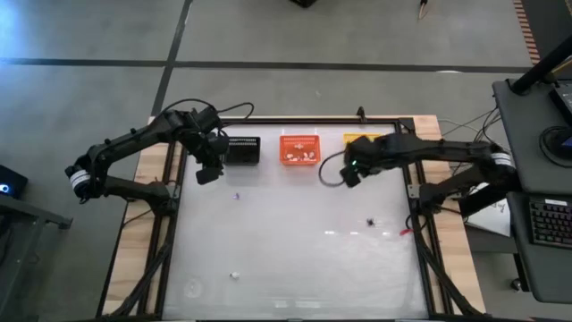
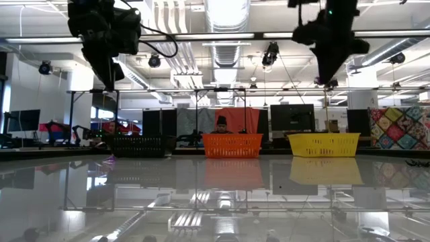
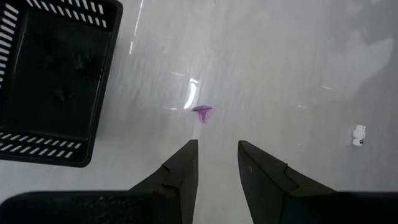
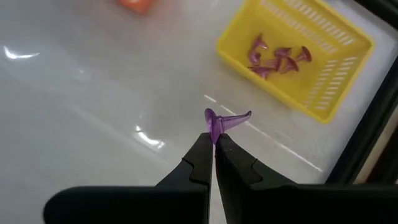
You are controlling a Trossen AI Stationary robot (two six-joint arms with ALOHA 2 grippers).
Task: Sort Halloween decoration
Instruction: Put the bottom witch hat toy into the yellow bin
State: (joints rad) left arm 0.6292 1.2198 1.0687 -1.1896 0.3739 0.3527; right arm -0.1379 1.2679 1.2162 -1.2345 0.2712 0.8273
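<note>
The table (image 1: 295,259), a pale glossy sheet edged in wood, fills the lower middle of the high view. The left arm (image 1: 125,148) reaches in from the left of that frame, the right arm (image 1: 447,154) from the right.

Three baskets stand in a row along the upper edge of the table: a black basket (image 1: 242,149) at upper left of centre, an orange basket (image 1: 300,148) in the middle, and a yellow basket (image 1: 361,139) to its right, partly under the right arm.

The left end effector (image 1: 207,173) hangs above the table just left of and below the black basket in the high view. Its fingers are apart and hold nothing.

The right end effector (image 1: 349,176) hangs just below the yellow basket in the high view. Its fingers are clenched on a purple cone-shaped trinket (image 4: 225,122), pinched at its wide end, clear of the table.

In the right wrist view several more purple pieces (image 4: 277,59) lie inside the yellow basket at the upper right. The orange basket holds white bits (image 1: 304,156).

Loose pieces lie on the table: a small purple piece (image 1: 237,194) below the black basket, a black spidery shape (image 1: 370,221) at right of centre, and a white bit (image 1: 235,275) toward the lower left.
</note>
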